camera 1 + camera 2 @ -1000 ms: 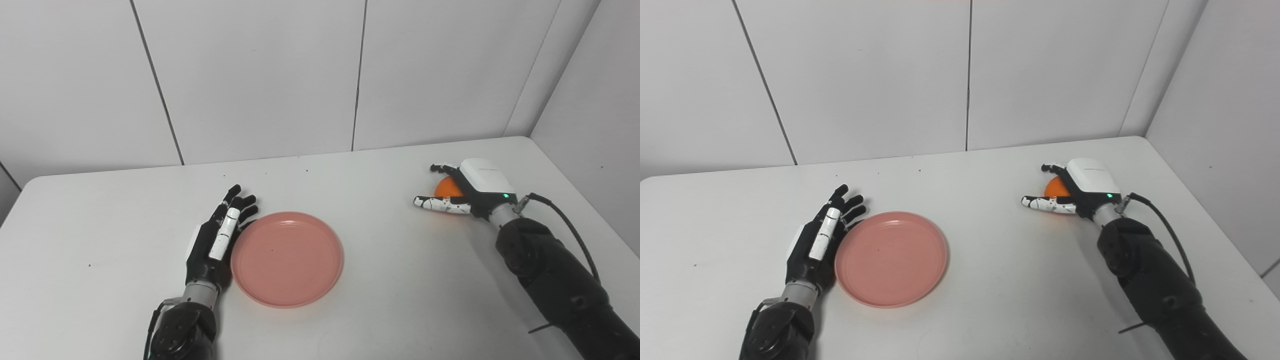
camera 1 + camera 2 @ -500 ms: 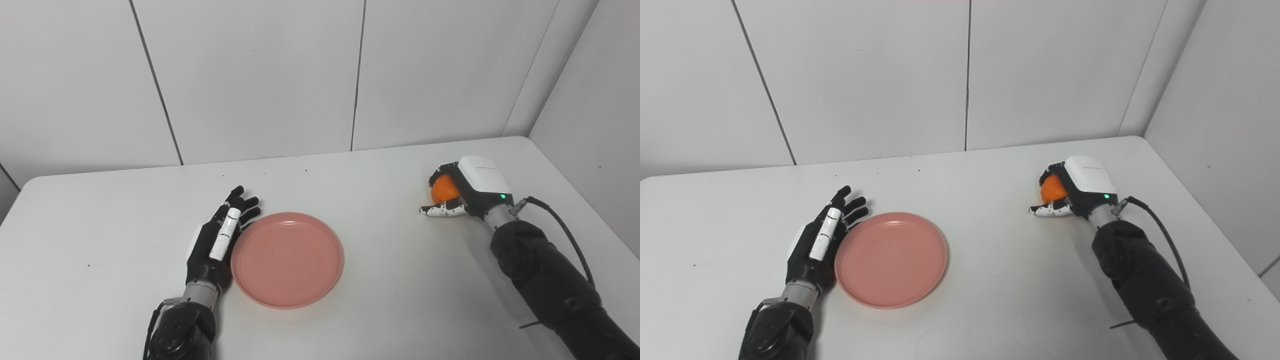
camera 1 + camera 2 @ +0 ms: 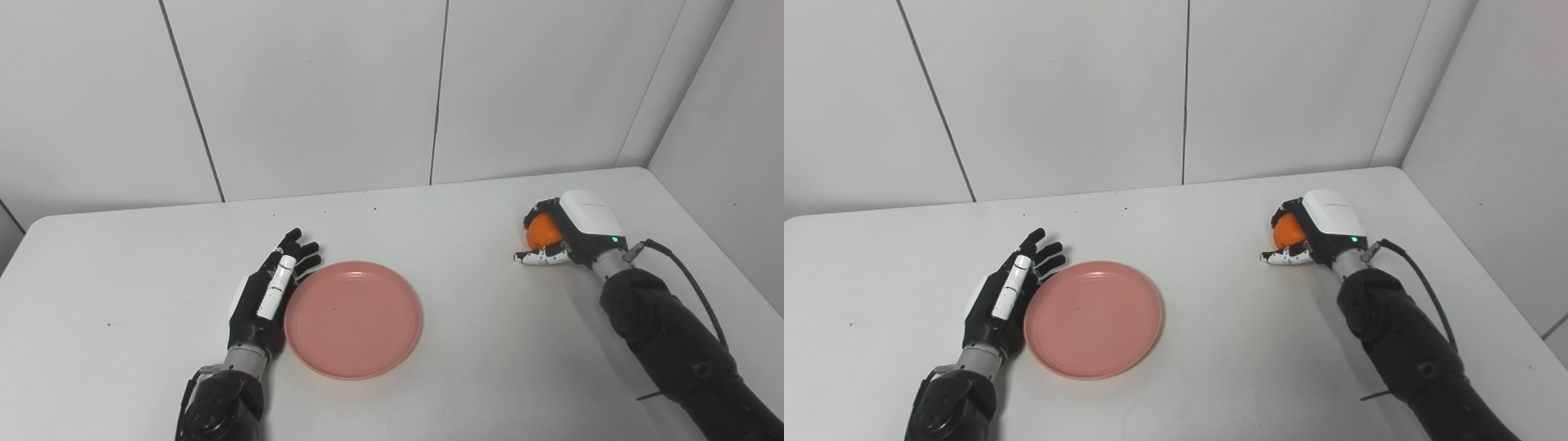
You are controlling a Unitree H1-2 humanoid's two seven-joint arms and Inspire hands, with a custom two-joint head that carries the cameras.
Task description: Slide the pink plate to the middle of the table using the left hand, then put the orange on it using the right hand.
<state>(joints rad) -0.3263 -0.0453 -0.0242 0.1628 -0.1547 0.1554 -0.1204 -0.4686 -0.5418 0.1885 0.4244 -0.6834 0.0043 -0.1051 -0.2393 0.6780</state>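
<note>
The pink plate [image 3: 353,319] lies flat on the white table [image 3: 465,343], a little left of its middle. My left hand [image 3: 267,295] rests edge-on against the plate's left rim, fingers straight and apart, holding nothing. At the far right, my right hand [image 3: 566,230] has its fingers curled around the orange [image 3: 542,231], thumb underneath. The orange shows only partly between fingers and palm; whether it is off the table I cannot tell.
White wall panels stand right behind the table's far edge, and a side wall [image 3: 723,141] runs close along the right edge. A black cable [image 3: 692,278] loops off my right wrist. Nothing else lies on the table.
My right hand's fingers and thumb have curled shut around the orange and the hand has risen slightly. The left hand and plate have barely shifted.
</note>
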